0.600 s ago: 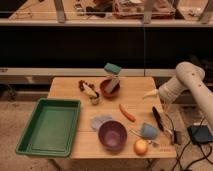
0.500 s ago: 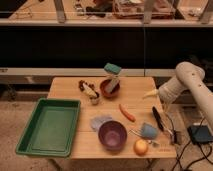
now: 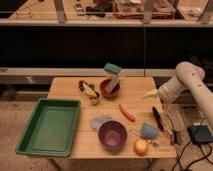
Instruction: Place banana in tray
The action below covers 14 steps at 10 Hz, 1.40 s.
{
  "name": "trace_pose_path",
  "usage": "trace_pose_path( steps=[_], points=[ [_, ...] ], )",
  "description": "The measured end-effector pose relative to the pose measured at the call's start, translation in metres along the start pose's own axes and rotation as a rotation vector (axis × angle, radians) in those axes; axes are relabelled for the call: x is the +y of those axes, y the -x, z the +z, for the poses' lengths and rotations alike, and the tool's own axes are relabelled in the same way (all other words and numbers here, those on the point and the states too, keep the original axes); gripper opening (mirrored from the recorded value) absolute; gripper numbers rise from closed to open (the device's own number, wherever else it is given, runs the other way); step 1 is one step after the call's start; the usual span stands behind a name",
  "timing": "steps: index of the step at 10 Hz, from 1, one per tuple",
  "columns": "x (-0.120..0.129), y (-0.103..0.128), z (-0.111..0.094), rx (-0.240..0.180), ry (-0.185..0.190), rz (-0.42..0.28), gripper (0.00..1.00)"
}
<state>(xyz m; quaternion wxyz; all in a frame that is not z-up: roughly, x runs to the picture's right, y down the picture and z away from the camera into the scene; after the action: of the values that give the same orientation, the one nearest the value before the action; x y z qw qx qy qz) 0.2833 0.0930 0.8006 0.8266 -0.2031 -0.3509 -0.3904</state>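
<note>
Though I compared against the frames from half a second back, I find no change: arm, banana and tray all sit where they did. Entry reads as a pause, or a very slow approach.

Pincer [image 3: 150,94]: hangs over the bench's right edge as the camera sees it, toward the far right corner, pointing inward. Nothing visibly held. I cannot tell whether it is wide or narrow.

Banana [image 3: 90,93]: lies on the bench close to the far edge, left of centre, just beside the reddish bowl [image 3: 109,89]. A teal block [image 3: 112,68] leans up out of that bowl. Banana and pincer are well apart, with the reddish bowl between them.

Tray [image 3: 50,127]: at the near left corner, running along the left edge, nothing in it.

Others noted:
- carrot [image 3: 127,113] mid-bench
- purple bowl [image 3: 112,135] by the near edge
- round fruit [image 3: 141,147] at the near right corner

Judgement: task not begun in effect, since the banana is ungrasped and the tray is unfilled. No change means no progress this interval. The next move needs a reach across the bench along the far edge, clearing the reddish bowl and its block. Risk: clipping that block on the way.
</note>
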Motion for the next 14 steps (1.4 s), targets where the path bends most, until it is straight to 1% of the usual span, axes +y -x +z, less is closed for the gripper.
trace_pose_path(
  steps=[10, 11, 12, 13, 14],
  points=[
    [0.000, 0.000, 0.000, 0.000, 0.000, 0.000, 0.80],
    [-0.001, 0.000, 0.000, 0.005, 0.001, -0.004, 0.80],
    [-0.004, 0.000, -0.001, 0.020, -0.003, -0.012, 0.80],
    [-0.009, 0.000, -0.003, 0.046, -0.014, -0.034, 0.80],
    [-0.022, 0.003, -0.006, 0.083, -0.034, -0.071, 0.80]
  ],
)
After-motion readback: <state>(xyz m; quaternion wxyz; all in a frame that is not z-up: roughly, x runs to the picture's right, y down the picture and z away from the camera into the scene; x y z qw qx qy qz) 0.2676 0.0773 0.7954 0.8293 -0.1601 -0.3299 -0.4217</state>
